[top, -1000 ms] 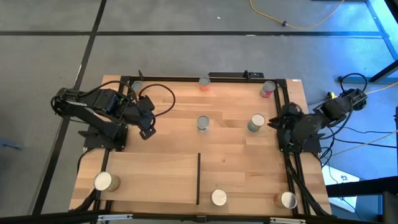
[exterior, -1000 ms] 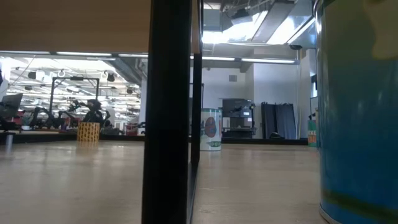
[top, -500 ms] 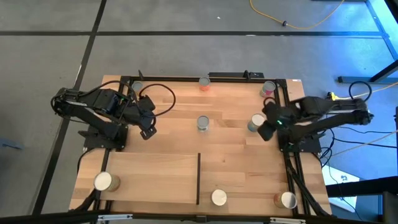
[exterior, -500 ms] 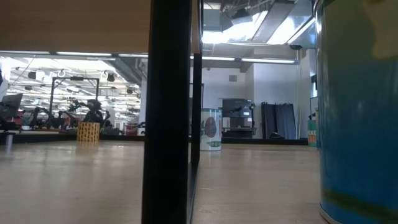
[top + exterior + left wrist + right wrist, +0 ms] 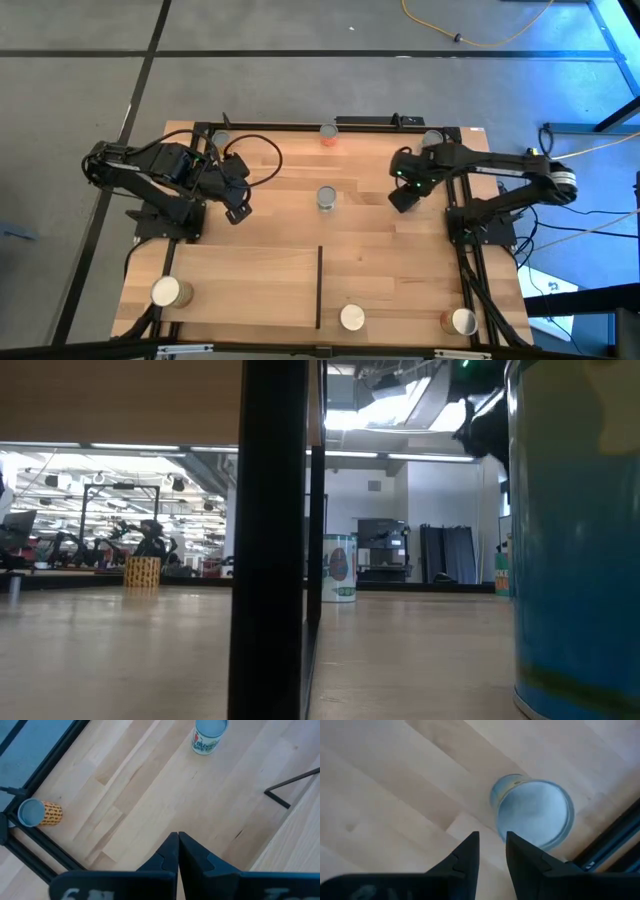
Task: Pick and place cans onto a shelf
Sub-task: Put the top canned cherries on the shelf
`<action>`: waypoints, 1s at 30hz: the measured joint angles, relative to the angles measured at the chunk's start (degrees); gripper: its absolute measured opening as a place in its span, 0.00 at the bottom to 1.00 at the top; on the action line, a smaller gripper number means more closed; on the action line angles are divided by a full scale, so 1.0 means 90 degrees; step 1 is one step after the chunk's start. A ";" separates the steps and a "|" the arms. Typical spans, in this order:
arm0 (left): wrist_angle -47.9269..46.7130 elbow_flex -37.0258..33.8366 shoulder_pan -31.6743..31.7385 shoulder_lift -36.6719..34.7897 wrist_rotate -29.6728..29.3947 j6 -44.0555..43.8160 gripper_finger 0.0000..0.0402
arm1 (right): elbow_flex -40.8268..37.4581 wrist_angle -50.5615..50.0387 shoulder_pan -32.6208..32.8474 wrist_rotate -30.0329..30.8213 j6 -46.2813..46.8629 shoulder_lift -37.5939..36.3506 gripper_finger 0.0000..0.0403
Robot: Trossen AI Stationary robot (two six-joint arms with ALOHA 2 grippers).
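Overhead, the right gripper (image 5: 400, 198) hangs above the tabletop (image 5: 370, 245) at about 2 o'clock from the table's centre, over the spot where a silver-topped can (image 5: 532, 812) stands; the arm hides that can from above. In the right wrist view the two dark fingers (image 5: 462, 857) are slightly parted with bare wood between them, holding nothing; the can stands just beyond the fingertips, untouched.

The left gripper (image 5: 236, 211) waits at about 9 o'clock from centre, its fingers (image 5: 170, 852) pressed together and empty.

The shelf (image 5: 245, 285), a smooth light panel with a black bar (image 5: 319, 287) on its edge, lies toward 7 o'clock. One can (image 5: 166, 292) stands on its outer corner.

Other cans: one (image 5: 327, 198) near table centre; one orange (image 5: 329, 133) at 12 o'clock on the far edge; one (image 5: 432, 138) at the 1 o'clock corner; two (image 5: 351, 318) (image 5: 462, 321) along the near edge, right of the bar.
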 joint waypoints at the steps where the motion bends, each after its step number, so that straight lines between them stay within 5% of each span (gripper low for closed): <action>1: 0.0000 0.0000 0.0000 0.0000 0.0000 0.0003 0.00 | 0.0000 -0.0002 -0.0056 0.0002 -0.0068 0.0109 0.24; 24: -0.0007 0.0000 0.0000 0.0000 0.0005 0.0017 0.00 | 0.0036 -0.0048 -0.0636 -0.0206 -0.1017 0.1530 0.23; 30: -0.0007 0.0000 0.0000 0.0000 0.0012 0.0017 0.00 | 0.0015 0.0022 -0.0629 -0.0054 -0.0966 0.1581 0.06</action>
